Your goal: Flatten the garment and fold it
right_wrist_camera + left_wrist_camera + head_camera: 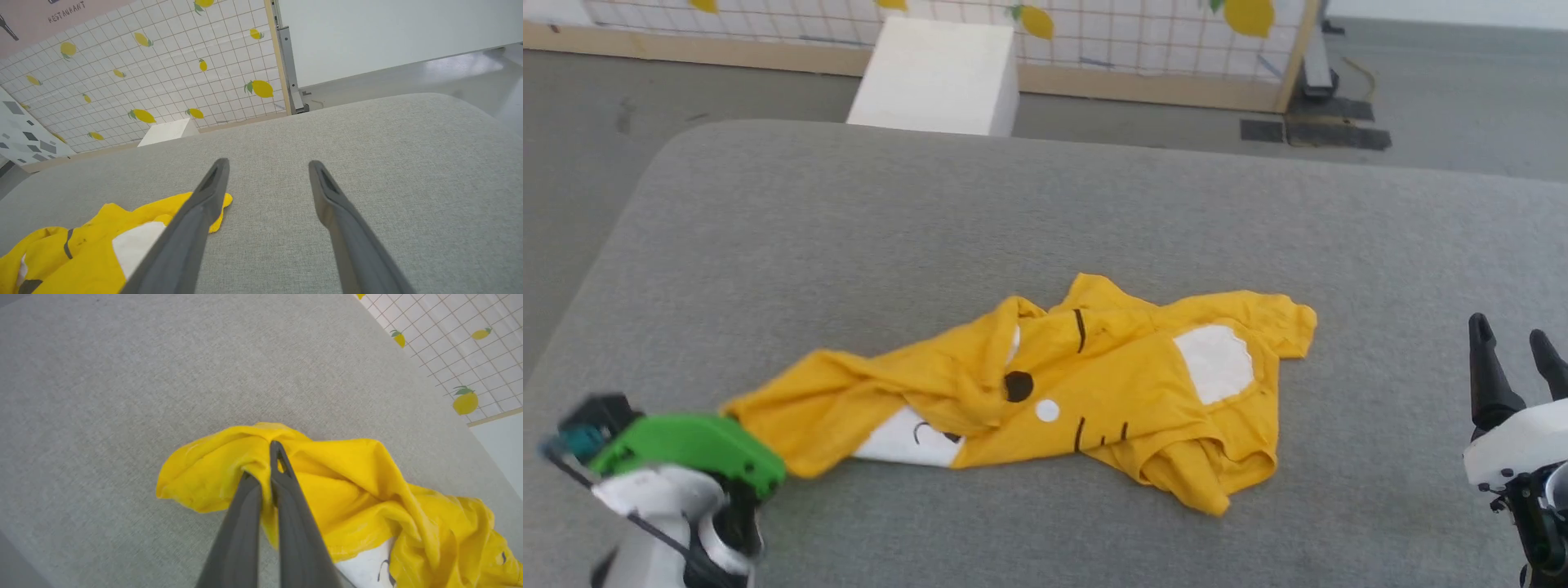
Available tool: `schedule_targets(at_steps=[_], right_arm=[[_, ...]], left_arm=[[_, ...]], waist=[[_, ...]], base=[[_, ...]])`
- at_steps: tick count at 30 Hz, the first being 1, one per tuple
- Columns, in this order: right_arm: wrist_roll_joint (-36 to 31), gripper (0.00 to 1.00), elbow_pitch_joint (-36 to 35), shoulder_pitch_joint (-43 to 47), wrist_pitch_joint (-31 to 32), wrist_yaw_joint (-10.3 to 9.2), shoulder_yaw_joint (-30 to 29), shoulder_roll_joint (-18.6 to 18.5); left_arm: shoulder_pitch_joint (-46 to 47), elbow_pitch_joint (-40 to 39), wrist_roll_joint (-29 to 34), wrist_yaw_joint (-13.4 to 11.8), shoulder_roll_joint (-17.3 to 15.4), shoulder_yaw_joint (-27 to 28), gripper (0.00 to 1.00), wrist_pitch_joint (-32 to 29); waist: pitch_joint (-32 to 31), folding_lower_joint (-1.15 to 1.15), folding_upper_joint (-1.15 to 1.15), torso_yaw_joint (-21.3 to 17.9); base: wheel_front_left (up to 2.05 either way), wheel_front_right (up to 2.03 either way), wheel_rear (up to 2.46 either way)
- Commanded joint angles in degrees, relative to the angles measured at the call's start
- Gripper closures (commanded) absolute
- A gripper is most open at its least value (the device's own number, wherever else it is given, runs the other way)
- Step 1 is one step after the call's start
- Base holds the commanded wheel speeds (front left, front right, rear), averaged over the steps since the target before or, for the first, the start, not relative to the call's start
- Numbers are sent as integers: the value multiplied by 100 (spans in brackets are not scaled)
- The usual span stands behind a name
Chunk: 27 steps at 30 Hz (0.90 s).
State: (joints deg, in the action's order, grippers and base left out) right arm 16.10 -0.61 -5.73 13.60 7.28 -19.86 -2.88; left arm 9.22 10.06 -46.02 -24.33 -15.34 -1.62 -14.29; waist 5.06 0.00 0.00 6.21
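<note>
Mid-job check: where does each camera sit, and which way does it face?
Left wrist: on the left arm, looking along the left gripper, fingers shut on the garment, over the cushion.
Right wrist: on the right arm, looking along the right gripper, fingers open, across the cushion to the lemon-print wall.
Head: on the head, looking forward and down at the crumpled garment; both grippers at the lower corners.
Shared: all show garment and cushion.

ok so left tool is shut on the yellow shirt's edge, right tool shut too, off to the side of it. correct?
No: the right tool is open, jaws wide apart, off to the side of the yellow shirt; the right wrist view shows it. The left tool is shut on the shirt's edge.
</note>
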Motion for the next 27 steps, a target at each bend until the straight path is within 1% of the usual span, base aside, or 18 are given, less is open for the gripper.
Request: schedule_targets(at_steps=[1, 2, 3, 5, 6, 7, 10, 12, 13, 16, 19, 21, 24, 27], right_arm=[[-4, 0, -2, 76, 8, 21, 13, 0], [-12, 0, 10, 87, 19, 21, 22, 0], [-12, 0, 21, 94, 26, 21, 28, 0], [-15, 0, 36, 105, 30, 21, 45, 0], [-19, 0, 39, 111, 40, 21, 67, 0], [-23, 0, 40, 114, 49, 21, 90, 0], [-24, 0, 54, 117, 133, 21, 166, 0], [-56, 0, 75, 131, 219, 21, 204, 0], [-87, 0, 85, 138, 286, 21, 232, 0], [-256, 0, 105, 131, 641, 21, 415, 1], [-613, 0, 171, -35, 1265, 21, 758, 1], [-980, 0, 258, -254, 1756, 21, 1106, 1], [-1308, 0, 490, -656, 2253, 21, 1590, -19], [-1515, 0, 890, -1053, 2597, 21, 1887, -71]], left_arm=[[-88, -23, -61, -23, 74, -2, 100, 20], [-128, -76, -145, 25, 152, 31, 64, 57], [-131, -141, -207, 76, 221, 82, 0, 147], [-123, -286, -200, 236, 254, 118, 0, 393], [-106, -433, -171, 355, 276, 153, 0, 624], [-111, -545, -42, 451, 228, 154, 0, 870], [-209, -805, 489, 892, 34, 133, 0, 1946], [-354, -801, 944, 1096, -98, 48, 0, 2606], [-413, -795, 1097, 1185, -109, -4, 0, 2741], [-560, -868, 1783, 1368, -110, -194, 0, 2912], [-609, -1232, 2505, 1471, 49, -189, 0, 2924], [-661, -1397, 2811, 1527, 224, -186, 0, 2926], [-627, -1560, 3065, 1673, 477, -149, 0, 2927], [-502, -1615, 3232, 1836, 703, -74, 0, 2927]], waist=[[-81, 0, 0, 106], [-81, 0, 0, 115], [-85, 0, 0, 122], [-98, 0, 0, 130], [-103, 0, 0, 130], [-109, 0, 0, 123], [-89, 0, 0, 127], [-64, 0, 0, 150], [-45, 0, 0, 160], [50, 0, 0, 214], [183, 0, 0, 234], [297, 0, 0, 246], [438, 0, 0, 317], [592, 0, 0, 427]], base=[[0, 0, 0], [0, 0, 0], [0, 0, 0], [0, 0, 0], [0, 0, 0], [0, 0, 0], [0, 0, 0], [0, 0, 0], [0, 0, 0], [0, 0, 0], [0, 0, 0], [0, 0, 0], [0, 0, 0], [0, 0, 0]])
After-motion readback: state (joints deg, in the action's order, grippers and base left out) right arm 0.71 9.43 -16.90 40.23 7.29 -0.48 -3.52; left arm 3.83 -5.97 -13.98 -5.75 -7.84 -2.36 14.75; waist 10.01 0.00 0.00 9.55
